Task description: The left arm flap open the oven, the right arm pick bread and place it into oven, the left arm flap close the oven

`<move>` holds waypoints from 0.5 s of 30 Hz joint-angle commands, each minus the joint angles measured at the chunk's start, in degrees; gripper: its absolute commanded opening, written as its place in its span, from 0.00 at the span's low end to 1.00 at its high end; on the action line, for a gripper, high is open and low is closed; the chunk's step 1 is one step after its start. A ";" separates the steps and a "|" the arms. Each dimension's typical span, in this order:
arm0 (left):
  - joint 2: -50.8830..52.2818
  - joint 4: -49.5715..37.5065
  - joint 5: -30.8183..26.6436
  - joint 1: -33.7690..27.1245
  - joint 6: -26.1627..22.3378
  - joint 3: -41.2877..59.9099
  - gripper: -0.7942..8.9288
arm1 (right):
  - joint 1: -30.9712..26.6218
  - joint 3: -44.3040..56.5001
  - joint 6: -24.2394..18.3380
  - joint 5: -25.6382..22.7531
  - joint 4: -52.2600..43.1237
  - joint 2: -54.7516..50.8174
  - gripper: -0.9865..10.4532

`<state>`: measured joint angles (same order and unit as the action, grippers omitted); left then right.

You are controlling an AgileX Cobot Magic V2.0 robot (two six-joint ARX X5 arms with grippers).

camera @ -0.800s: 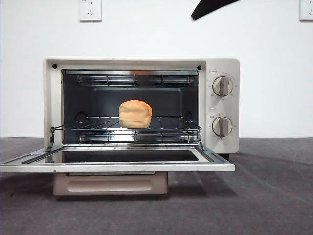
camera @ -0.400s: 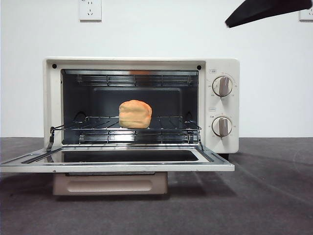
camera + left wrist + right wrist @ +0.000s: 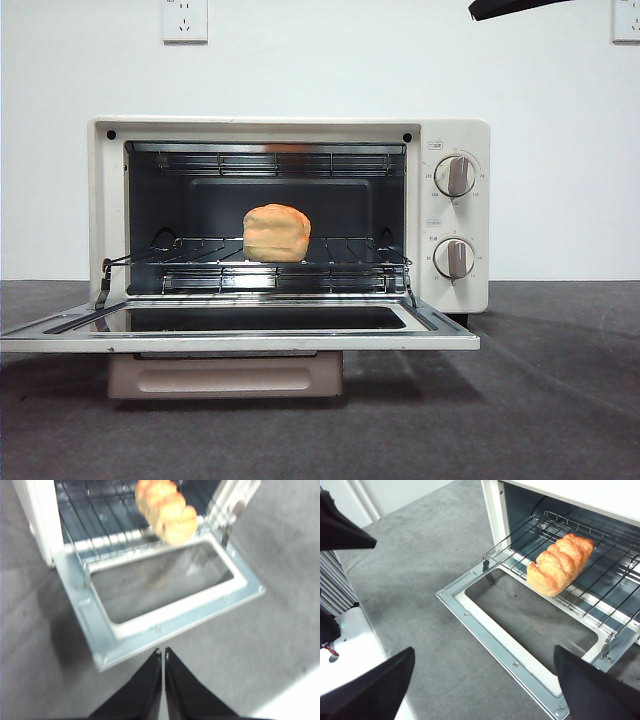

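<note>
Bread (image 3: 277,233) on the rack, oven (image 3: 455,215) door down.
Left hand (image 3: 163,656) pinched closed, empty; right hand (image 3: 485,680) spread wide, empty.

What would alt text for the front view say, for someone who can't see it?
A cream-white toaster oven stands with its glass door folded down flat, a golden bread loaf resting on the wire rack inside. A black arm tip shows at the top edge.

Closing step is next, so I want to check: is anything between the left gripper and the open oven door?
Nothing visible is. The left gripper, jaws shut, hangs just off the door's front edge with only bare table between. The bread lies on the rack inside the oven, back from the door.
</note>
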<state>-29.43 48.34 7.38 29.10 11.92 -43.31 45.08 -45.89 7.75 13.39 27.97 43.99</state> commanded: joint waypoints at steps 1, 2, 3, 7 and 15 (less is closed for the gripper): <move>-0.44 -2.64 -1.38 -0.37 1.38 1.14 0.10 | 0.55 -0.44 -0.22 0.13 -0.20 0.42 0.47; -0.59 -3.34 -2.43 -0.83 1.88 1.84 0.10 | 0.55 -0.44 -0.22 0.15 -0.02 0.42 0.47; -0.83 -4.09 -3.04 -1.31 2.34 2.54 0.10 | 0.55 -0.44 -0.22 0.15 0.17 0.39 0.47; -2.54 -9.25 -3.08 -4.13 3.93 6.71 0.10 | 0.55 -0.44 -0.26 0.13 2.14 0.42 0.47; -9.40 -19.26 2.40 -12.35 5.77 12.92 0.10 | 0.55 -0.44 -0.33 0.15 3.87 0.37 0.47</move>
<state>-37.89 30.26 9.32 17.26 17.23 -30.50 45.08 -45.89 7.75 13.43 32.16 43.97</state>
